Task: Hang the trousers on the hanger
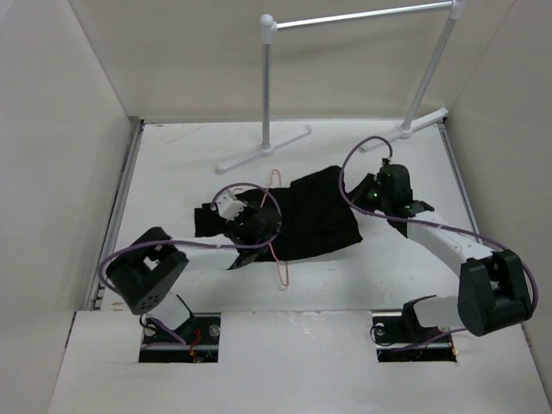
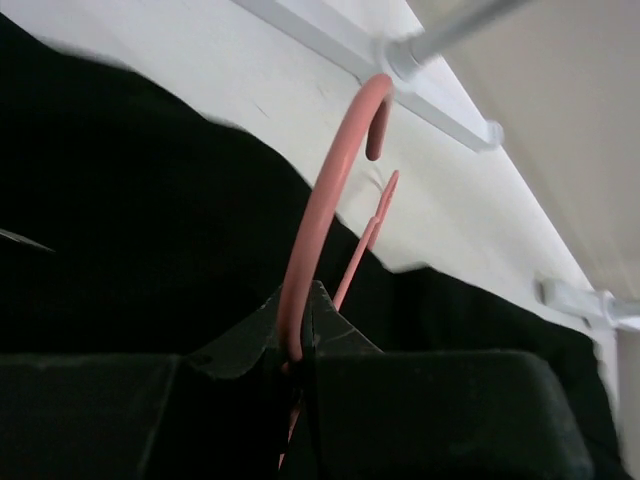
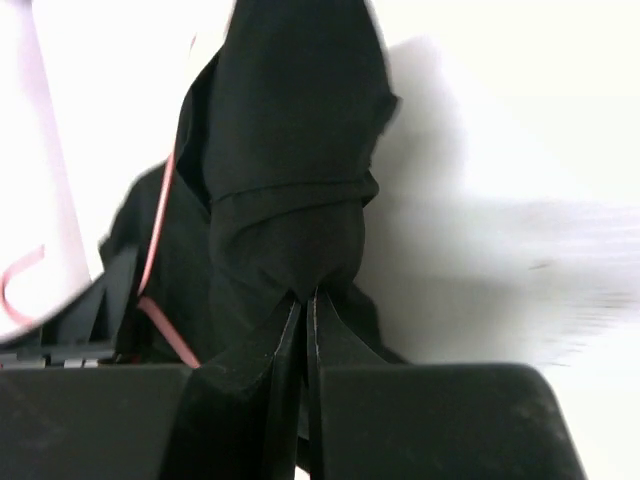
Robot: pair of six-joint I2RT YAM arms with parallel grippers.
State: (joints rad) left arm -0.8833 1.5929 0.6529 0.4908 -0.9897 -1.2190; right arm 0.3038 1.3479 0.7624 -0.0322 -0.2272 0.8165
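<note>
The left gripper (image 2: 300,352) is pinching the pink hanger (image 2: 318,215) tight below its hook to hold it steady, while the right gripper (image 3: 305,300) is squeezing a fold of the black trousers (image 1: 315,216), which are lying mid-worktop (image 1: 172,164), probably to pull them over the wire.

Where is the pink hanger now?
The hanger lies mid-table across the trousers, in front of the clothes rack in the top view; the left gripper grips its neck.

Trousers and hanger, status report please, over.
Left gripper shut on hanger below its hook. Right gripper shut on trousers, fabric pinched. Trousers bunched, overlapping hanger. Rack beyond, not in the way.
</note>
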